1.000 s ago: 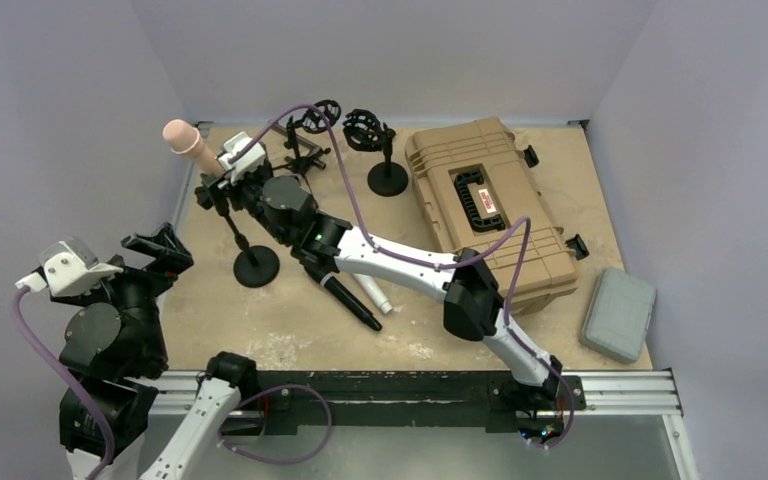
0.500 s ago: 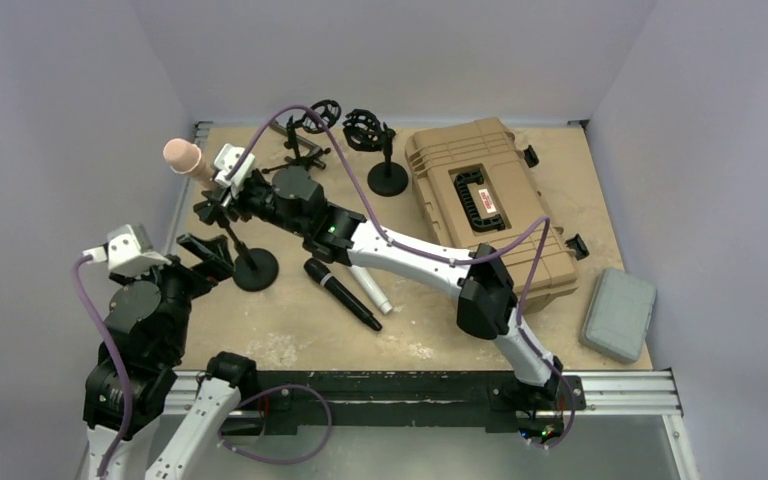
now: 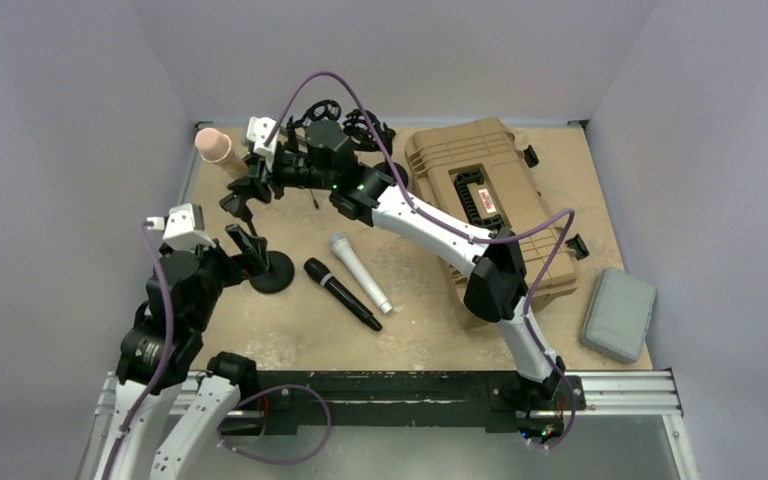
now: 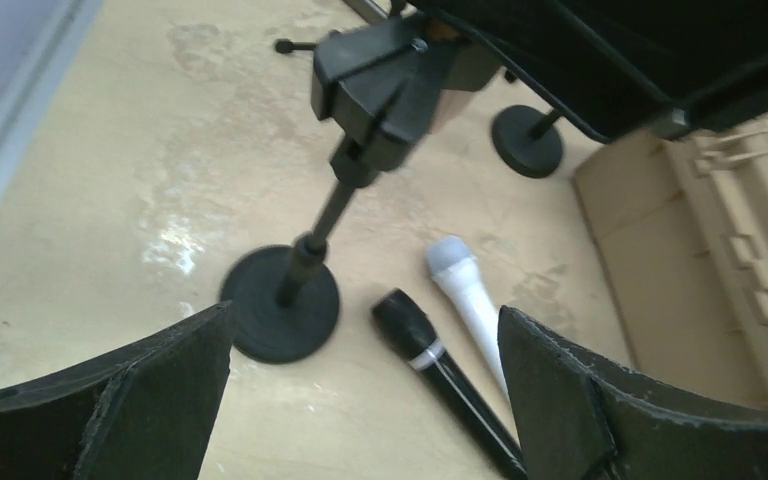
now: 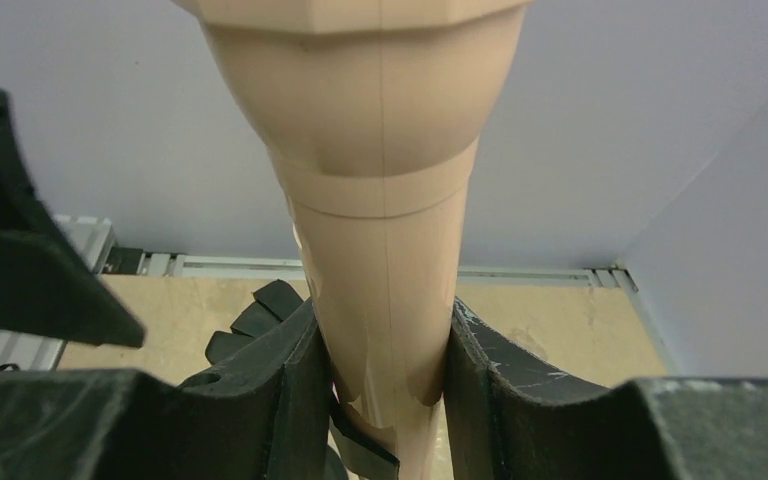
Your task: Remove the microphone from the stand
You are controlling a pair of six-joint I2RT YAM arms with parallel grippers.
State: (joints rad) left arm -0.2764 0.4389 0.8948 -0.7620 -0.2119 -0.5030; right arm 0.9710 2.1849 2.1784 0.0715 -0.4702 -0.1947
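A sandy table (image 3: 430,330) sits between grey walls. At the left, the left gripper (image 3: 248,246) hangs spread wide and empty just beside the stand (image 4: 282,318), whose base rests on the table. Near the stand's clip, at the back left, the tan microphone (image 5: 380,200) is pinched by its handle in the right gripper (image 5: 385,372). The grasp looks made. Whether the handle has cleared the clip I cannot tell, so drawing it free probably remains. Further right lie a black microphone (image 3: 342,294), a white microphone (image 3: 360,272) and a case (image 3: 485,205).

Black microphone (image 3: 343,294) beside stand base (image 3: 278,276).
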